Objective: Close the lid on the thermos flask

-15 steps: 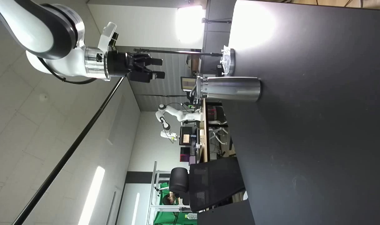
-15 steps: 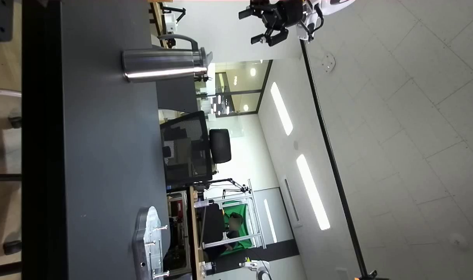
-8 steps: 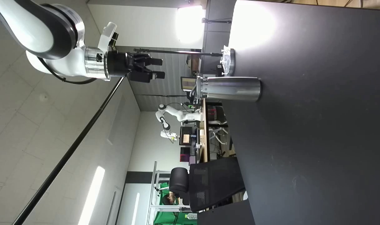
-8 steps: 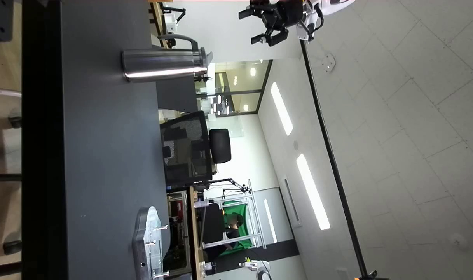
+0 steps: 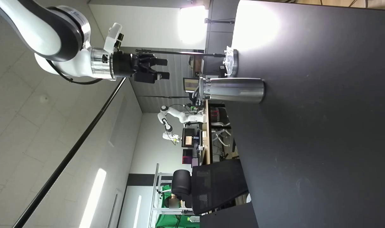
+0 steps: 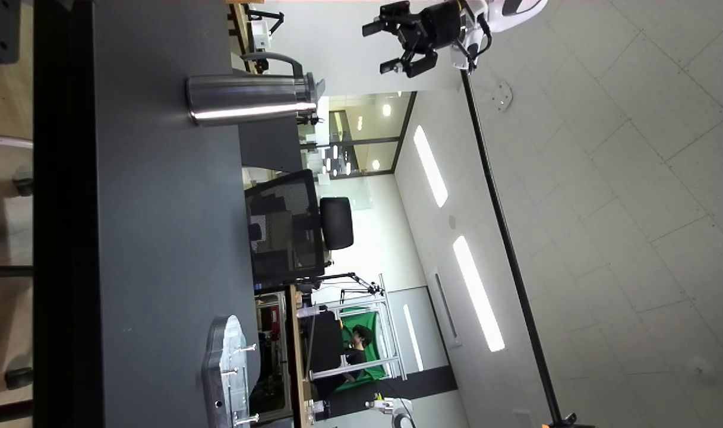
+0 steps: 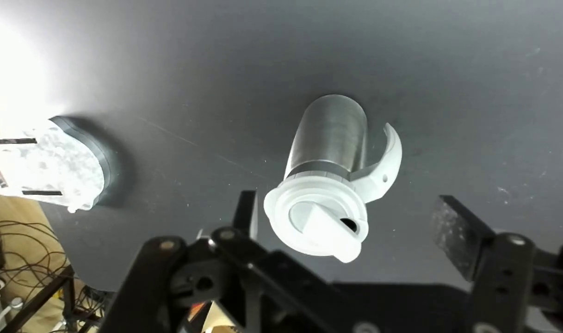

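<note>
In an exterior view, whose picture lies on its side, the thermos flask (image 5: 235,90) stands upright on the dark table (image 5: 306,126); turned upright, that picture puts a low fixture (image 5: 232,62) farther off and to the right. The tool (image 5: 163,68) hangs well above the flask and somewhat right of it, spread, with nothing between.

In an exterior view, likewise turned, the handle (image 6: 272,56) juts left and a flap (image 6: 320,89) slants up from the top, so I judge the flask is not closed. The tool is well apart here too, higher and to the left.

The wrist view looks down on the white lid (image 7: 300,215): the flap lies aslant over it beside a dark opening (image 7: 349,225), with the handle on the right. The fingers (image 7: 245,210) show wide apart, one to either side of the lid.

To shut it well, I would bring the fingers together, centre them over the flap's raised end, clear of the handle, then press straight down, gently; a sideways push could tip so tall a body. Which end is hinged I cannot tell.
</note>
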`<action>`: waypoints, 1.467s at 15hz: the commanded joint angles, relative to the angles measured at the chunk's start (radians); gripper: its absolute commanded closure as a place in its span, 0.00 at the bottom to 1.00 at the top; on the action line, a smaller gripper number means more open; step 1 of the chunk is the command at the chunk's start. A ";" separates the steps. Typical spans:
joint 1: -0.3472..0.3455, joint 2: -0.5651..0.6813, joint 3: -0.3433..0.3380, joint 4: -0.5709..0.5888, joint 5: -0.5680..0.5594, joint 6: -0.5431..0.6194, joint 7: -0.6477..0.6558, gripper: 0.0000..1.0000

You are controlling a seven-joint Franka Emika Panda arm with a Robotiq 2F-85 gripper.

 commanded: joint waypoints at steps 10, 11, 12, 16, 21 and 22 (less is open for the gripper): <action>0.014 0.265 -0.099 0.151 0.217 0.220 -0.050 0.95; 0.014 0.278 -0.098 0.157 0.232 0.229 -0.054 0.99; 0.014 0.288 -0.097 0.162 0.246 0.236 -0.061 1.00; 0.016 0.322 -0.094 0.182 0.274 0.230 -0.079 1.00; 0.022 0.346 -0.089 0.193 0.275 0.225 -0.088 1.00; 0.024 0.349 -0.088 0.192 0.273 0.226 -0.088 1.00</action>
